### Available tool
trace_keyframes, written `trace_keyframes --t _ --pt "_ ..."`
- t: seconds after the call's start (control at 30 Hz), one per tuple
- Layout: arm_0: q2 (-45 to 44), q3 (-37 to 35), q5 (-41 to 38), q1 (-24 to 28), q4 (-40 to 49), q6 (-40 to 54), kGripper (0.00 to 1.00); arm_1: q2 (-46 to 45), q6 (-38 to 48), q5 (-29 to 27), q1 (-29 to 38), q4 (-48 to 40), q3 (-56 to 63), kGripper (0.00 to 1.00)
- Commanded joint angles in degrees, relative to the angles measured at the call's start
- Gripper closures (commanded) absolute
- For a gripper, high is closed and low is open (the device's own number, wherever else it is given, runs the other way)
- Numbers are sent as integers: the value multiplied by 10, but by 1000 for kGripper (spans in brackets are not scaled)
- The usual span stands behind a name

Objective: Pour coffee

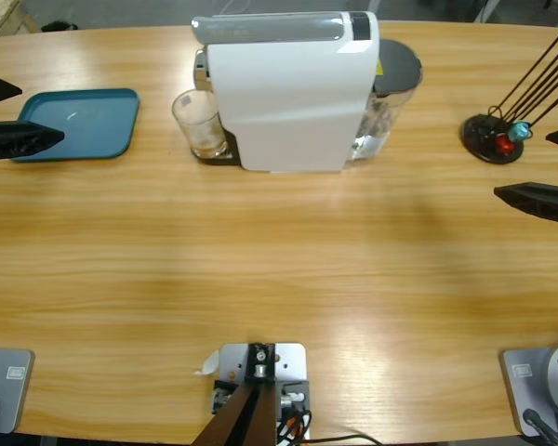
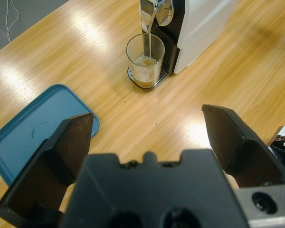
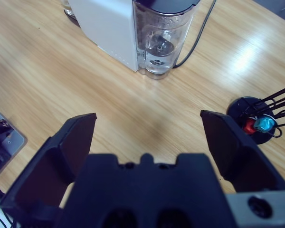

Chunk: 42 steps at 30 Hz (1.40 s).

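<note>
A clear glass tumbler [image 1: 201, 123] [image 2: 145, 64] stands on the drip grate under the spout [image 2: 156, 12] of the white coffee machine [image 1: 293, 88] [image 2: 202, 23]. A thin stream runs from the spout into the glass. The coffee [image 2: 145, 82] is a shallow amber layer at the glass bottom. My left gripper [image 1: 39, 113] [image 2: 147, 118] hovers open at the table's left edge over the blue tray, well short of the glass and holding nothing. My right gripper [image 1: 523, 165] [image 3: 148, 118] hangs open and empty at the right edge, facing the machine's rear.
A blue tray [image 1: 84, 125] [image 2: 28, 133] lies left of the machine. The machine's clear water tank [image 1: 391, 93] [image 3: 160, 42] sits at its back, with a black cable [image 3: 199, 33] trailing off. A black capsule stand [image 1: 491, 139] [image 3: 255, 124] with wire rods stands far right.
</note>
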Motion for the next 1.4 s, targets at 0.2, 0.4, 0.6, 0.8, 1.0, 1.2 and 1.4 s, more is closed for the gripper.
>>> trace_keyframes --t 0.2,0.4,0.6,0.8,1.0,1.2,1.4 --pt "-3 17 7 3 6 -8 0 13 2 6 3 8 -4 0" --pt "2 13 7 3 5 -8 0 9 2 7 3 7 -2 0" --pt "0 14 8 5 5 -8 0 12 2 7 3 8 -3 0" --pt "0 14 7 5 6 -8 0 13 2 8 3 8 -3 0" --pt "1 12 8 6 5 -8 0 14 2 7 3 8 -4 0" --pt "2 9 7 6 5 -6 0 13 2 7 3 8 -3 0" --pt "13 13 2 7 6 1 0 13 1 8 3 8 -3 0"
